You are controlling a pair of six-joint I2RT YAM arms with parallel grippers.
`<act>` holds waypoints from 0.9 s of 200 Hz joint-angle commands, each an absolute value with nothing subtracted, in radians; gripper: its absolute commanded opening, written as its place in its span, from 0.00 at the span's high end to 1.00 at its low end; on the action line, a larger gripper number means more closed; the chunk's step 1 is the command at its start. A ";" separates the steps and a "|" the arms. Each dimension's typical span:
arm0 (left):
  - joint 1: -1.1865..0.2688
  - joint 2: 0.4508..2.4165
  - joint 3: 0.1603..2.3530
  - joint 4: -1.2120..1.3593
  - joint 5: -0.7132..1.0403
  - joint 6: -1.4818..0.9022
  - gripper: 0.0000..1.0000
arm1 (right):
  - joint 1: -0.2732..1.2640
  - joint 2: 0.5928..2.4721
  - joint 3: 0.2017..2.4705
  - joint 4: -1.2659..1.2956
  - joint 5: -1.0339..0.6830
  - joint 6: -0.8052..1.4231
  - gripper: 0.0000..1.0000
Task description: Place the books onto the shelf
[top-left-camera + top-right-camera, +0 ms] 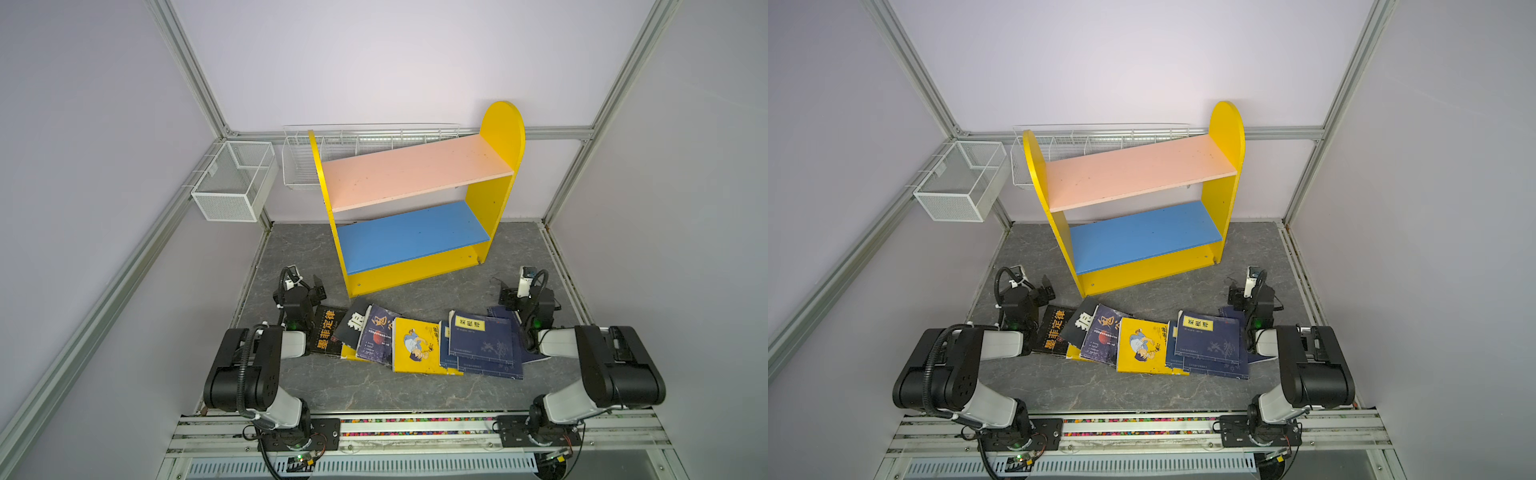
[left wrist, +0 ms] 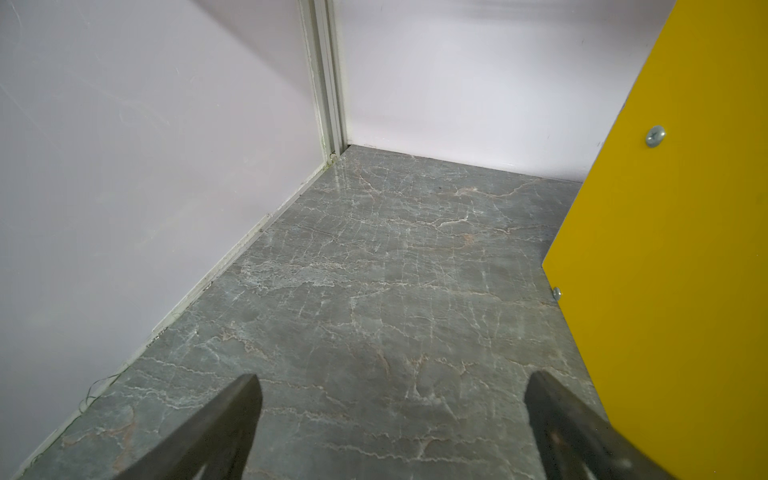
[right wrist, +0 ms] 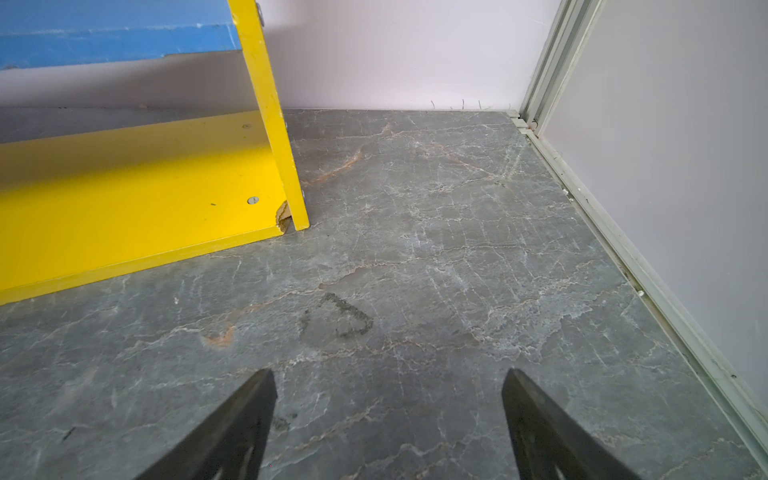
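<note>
The shelf (image 1: 500, 137): yellow side panels and base, pink upper board (image 1: 415, 174), blue lower board (image 1: 411, 235). In front of the shelf, on a grey table (image 1: 374, 390) veined in white, lie a black book (image 1: 328, 334) with orange-yellow characters, a second black book (image 1: 353, 322) with a white character, a dark purple book (image 1: 376, 338) with an orange character, a yellow book (image 1: 415, 349) with a cartoon figure, and a navy book (image 1: 484, 340) with a yellow label. Behind the shelf: white wire baskets (image 1: 232, 187), pale lilac walls (image 1: 374, 62).
</note>
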State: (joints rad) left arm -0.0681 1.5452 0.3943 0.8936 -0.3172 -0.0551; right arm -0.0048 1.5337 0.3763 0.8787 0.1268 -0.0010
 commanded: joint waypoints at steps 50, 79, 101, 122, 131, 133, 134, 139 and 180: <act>-0.066 1.554 0.388 0.919 -0.318 -0.041 0.01 | 0.000 1.528 0.380 0.878 0.109 -0.026 0.02; -0.095 1.424 0.386 0.821 -0.361 -0.023 0.01 | 0.031 1.449 0.468 0.661 0.164 -0.047 0.07; -0.095 1.239 0.539 0.334 -0.531 -0.047 0.01 | 0.056 1.411 0.637 0.352 0.252 -0.016 0.18; -0.097 1.134 0.522 0.319 -0.742 -0.183 0.01 | 0.072 1.350 0.676 0.259 0.378 0.186 0.18; -0.098 1.079 0.502 0.302 -0.731 -0.193 0.01 | 0.072 1.310 0.673 0.209 0.387 0.338 0.18; -0.098 1.066 0.502 0.284 -0.724 -0.201 0.01 | 0.072 1.302 0.670 0.200 0.385 0.367 0.17; -0.098 1.061 0.503 0.275 -0.721 -0.205 0.01 | 0.073 1.298 0.669 0.195 0.384 0.388 0.17; -0.099 1.030 0.510 0.216 -0.707 -0.234 0.01 | 0.074 1.278 0.660 0.167 0.374 0.479 0.17; -0.248 0.834 0.510 -0.123 -0.793 -0.481 0.01 | 0.146 1.107 0.601 -0.121 0.240 1.032 0.15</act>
